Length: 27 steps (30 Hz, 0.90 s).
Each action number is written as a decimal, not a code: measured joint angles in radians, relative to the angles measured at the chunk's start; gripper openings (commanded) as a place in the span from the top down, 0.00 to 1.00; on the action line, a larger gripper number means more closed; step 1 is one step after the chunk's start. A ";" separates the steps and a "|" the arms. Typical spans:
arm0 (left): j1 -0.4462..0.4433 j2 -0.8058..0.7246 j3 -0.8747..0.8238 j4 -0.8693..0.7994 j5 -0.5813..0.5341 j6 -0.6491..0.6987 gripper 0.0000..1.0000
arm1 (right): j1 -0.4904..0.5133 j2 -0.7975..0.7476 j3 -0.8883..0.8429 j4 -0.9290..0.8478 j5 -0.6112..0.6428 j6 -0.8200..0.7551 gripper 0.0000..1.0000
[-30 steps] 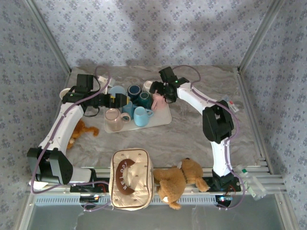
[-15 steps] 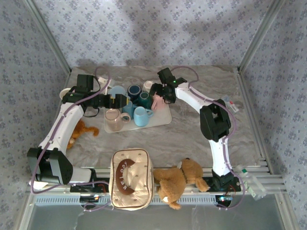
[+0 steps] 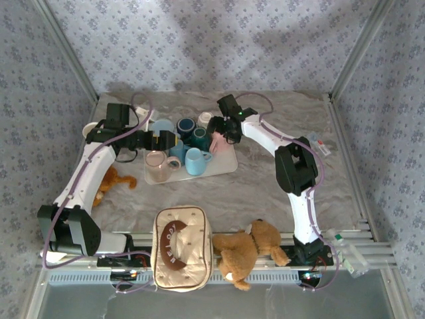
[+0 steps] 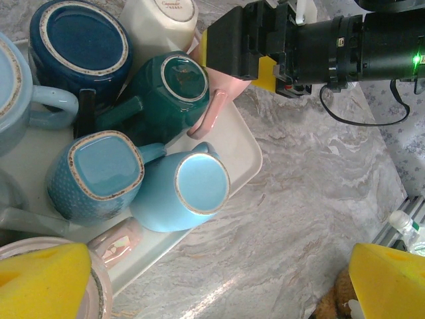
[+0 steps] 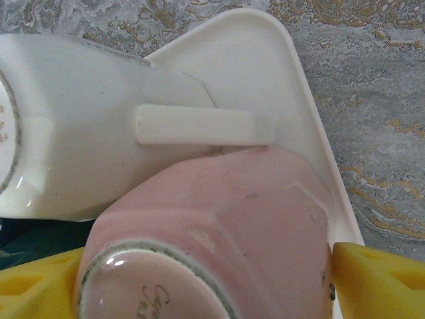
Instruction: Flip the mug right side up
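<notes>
**Right wrist view.** The pink mug (image 5: 219, 226) stands mouth-down at the far right corner of the tray (image 5: 292, 86). Its stamped base faces my camera, so its long axis runs roughly along the line of approach of the right gripper (image 5: 206, 289). My right fingers (image 5: 378, 282) are spread, one on each side of the mug's wall and very near it. I cannot tell whether they touch.

A cream mug (image 5: 73, 133) stands mouth-down at the tray's far edge. It is against the pink one, with its handle just beside the pink wall.

**Top view.** The left gripper (image 3: 170, 141) hovers over the tray's left half, its fingers wide apart and empty.

I judge the right arm the nearer. The grasp turns on squeezing across the mug's width, clear of the cream handle.
</notes>
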 measured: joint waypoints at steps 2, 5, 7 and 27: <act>0.000 0.000 0.000 0.000 0.000 0.000 0.01 | 0.000 -0.002 0.000 0.002 0.000 -0.003 0.21; 0.000 0.000 0.000 0.000 0.000 0.000 0.00 | 0.000 -0.011 -0.015 0.018 0.000 -0.003 0.24; 0.000 0.002 0.000 0.000 0.000 0.000 0.01 | 0.000 -0.023 -0.034 0.033 0.000 -0.003 0.26; -0.007 0.019 -0.001 0.000 0.003 -0.005 0.02 | 0.012 -0.283 -0.238 0.086 0.008 -0.018 0.31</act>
